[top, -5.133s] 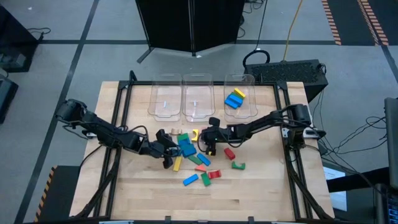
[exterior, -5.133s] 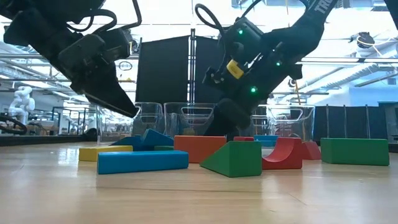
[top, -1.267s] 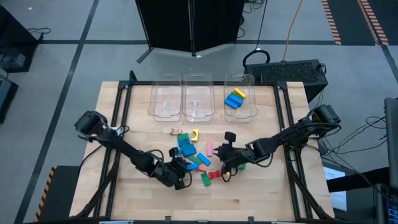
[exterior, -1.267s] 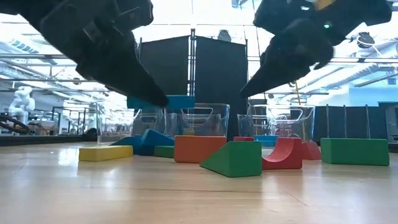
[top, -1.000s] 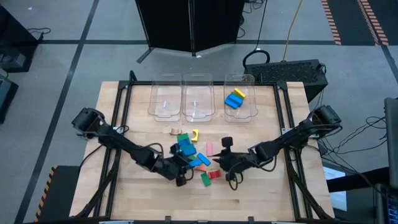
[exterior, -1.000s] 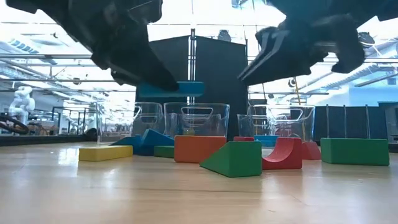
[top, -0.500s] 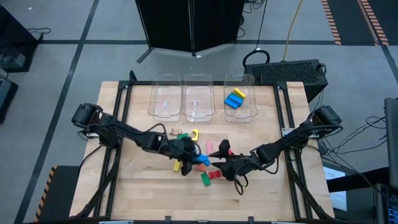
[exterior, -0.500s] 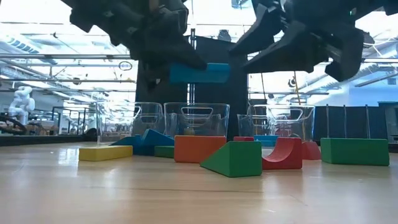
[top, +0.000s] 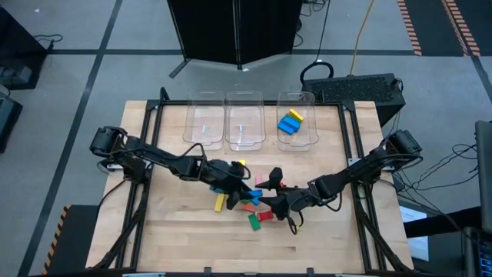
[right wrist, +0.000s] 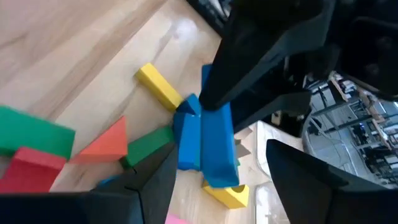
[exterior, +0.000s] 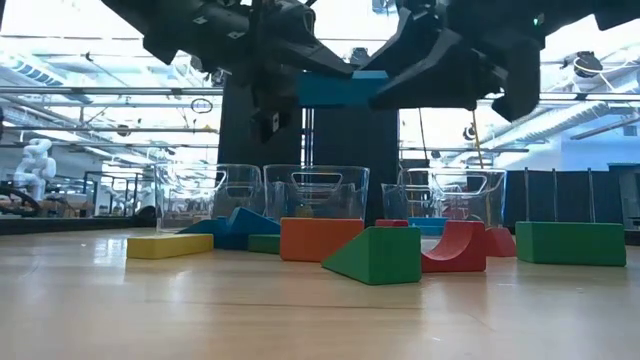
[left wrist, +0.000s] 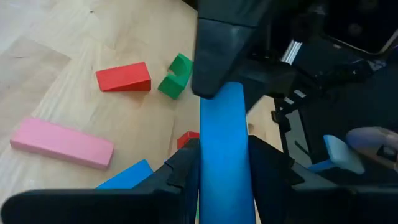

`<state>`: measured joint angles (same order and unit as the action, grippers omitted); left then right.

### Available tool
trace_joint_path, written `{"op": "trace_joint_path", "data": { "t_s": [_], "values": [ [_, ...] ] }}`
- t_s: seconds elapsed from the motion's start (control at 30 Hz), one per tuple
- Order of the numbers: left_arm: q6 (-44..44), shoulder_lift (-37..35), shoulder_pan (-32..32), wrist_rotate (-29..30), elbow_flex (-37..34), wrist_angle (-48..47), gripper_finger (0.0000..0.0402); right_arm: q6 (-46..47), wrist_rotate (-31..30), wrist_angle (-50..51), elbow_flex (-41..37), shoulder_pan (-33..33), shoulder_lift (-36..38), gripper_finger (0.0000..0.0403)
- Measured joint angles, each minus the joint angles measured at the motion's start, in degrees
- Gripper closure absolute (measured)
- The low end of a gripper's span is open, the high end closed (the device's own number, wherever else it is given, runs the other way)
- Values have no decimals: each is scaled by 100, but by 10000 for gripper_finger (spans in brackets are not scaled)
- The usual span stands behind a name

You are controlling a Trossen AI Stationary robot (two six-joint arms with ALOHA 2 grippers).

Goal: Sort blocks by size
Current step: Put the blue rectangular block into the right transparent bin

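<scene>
A long blue block (exterior: pixel 343 88) hangs in the air over the loose blocks (top: pixel 250 208) at the table's middle, with my left gripper (top: pixel 233 185) shut on it. My right gripper (top: pixel 267 200) faces it from the right, open. Its two fingers (right wrist: pixel 155 180) stand wide on either side of the block's free end (right wrist: pixel 214 168). Whether they touch it, I cannot tell. Below, a pink slab (left wrist: pixel 62 144), a red wedge (left wrist: pixel 123 78) and a green arch (left wrist: pixel 176 76) lie flat on the wood. My left gripper pinches the blue block's two long sides (left wrist: pixel 222 180) between its two fingers, at one end. The fingers come slanting down from the table's left and lie along the block, which sticks out past them. It hangs about level, clear of the table and the pile.
Three clear bins (top: pixel 245 123) stand along the far edge. The right one (top: pixel 307 131) holds blue and yellow blocks. In the low view a yellow bar (exterior: pixel 170 245), an orange block (exterior: pixel 320 238), a green wedge (exterior: pixel 375 257), a red arch (exterior: pixel 455 248) and a green block (exterior: pixel 570 243) lie on the table.
My left gripper has carried the blue block up and toward the table's far edge and right, rolling its wrist, until the block's free end came between my right gripper's fingers. My right gripper has moved up, rolled and opened wide.
</scene>
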<state>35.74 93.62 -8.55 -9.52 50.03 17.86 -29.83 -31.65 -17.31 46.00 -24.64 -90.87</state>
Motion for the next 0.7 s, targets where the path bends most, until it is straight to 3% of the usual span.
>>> {"op": "trace_joint_path", "data": {
  "t_s": [0.27,0.7],
  "values": [
    [144,0,139,-154,-1,24,292,0,-34,-158,0,70,0,214],
    [285,0,150,-232,-1,147,292,18,-18,-132,0,137,0,318]
  ]
}}
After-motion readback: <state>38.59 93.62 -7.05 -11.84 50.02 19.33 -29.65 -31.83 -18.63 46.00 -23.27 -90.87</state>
